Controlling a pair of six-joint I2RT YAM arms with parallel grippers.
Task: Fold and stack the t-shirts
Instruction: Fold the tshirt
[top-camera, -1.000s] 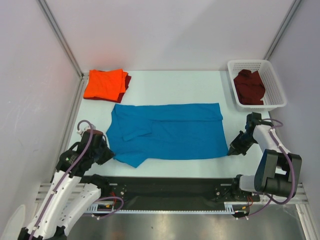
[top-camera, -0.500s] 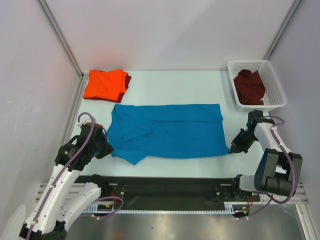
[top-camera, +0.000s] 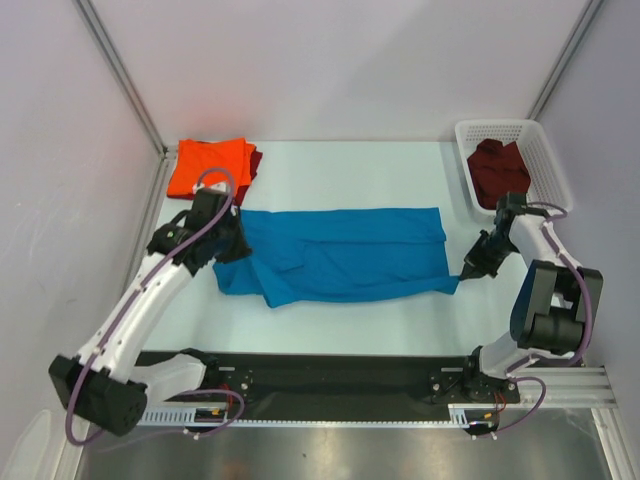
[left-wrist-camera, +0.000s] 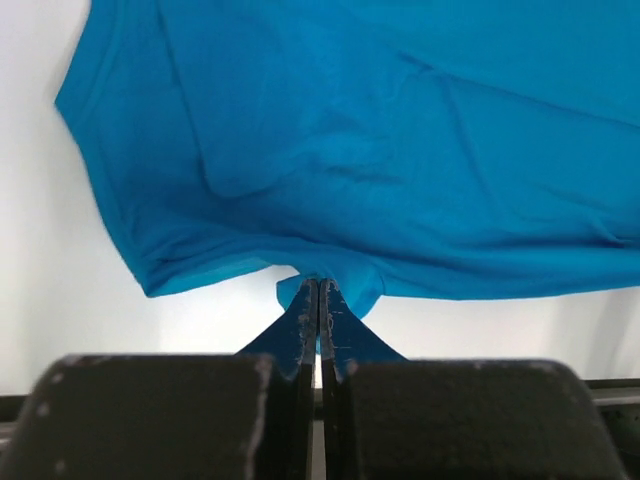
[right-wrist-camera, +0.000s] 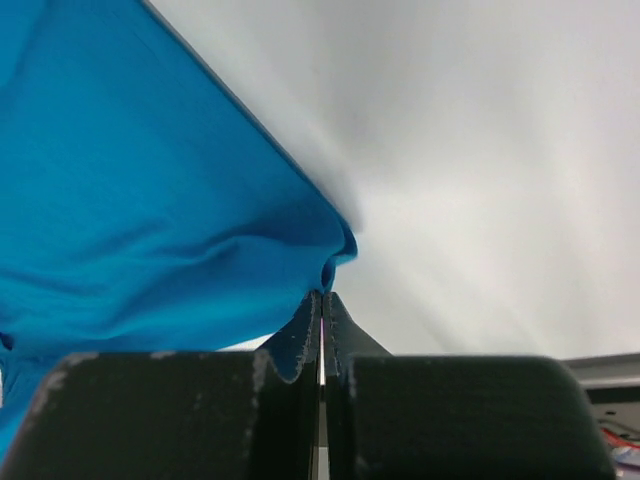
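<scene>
Bright blue soft cloth, a short-sleeved t-shirt (top-camera: 340, 255), lies spread crosswise on the pale white tabletop (top-camera: 350, 170), partly doubled over and wrinkled along its near edge. The left gripper (top-camera: 226, 246) sits at the blue t-shirt's left end, its black fingers pressed together on a fold of the blue cloth. The left wrist view shows the fabric drawn into a small peak where they pinch it. The right gripper (top-camera: 467, 272) is at the blue t-shirt's near right corner. Its jaws are likewise clamped tight on that corner, which rises to a point in the right wrist view. Beyond the blue t-shirt's far left corner rests a folded orange cloth t-shirt (top-camera: 205, 168). It lies on top of a folded dark maroon t-shirt (top-camera: 254, 160), whose edge shows at the orange one's right side. Beyond the blue t-shirt's far right corner stands a white plastic lattice basket (top-camera: 550, 165), holding a crumpled dark maroon t-shirt (top-camera: 497, 172).
</scene>
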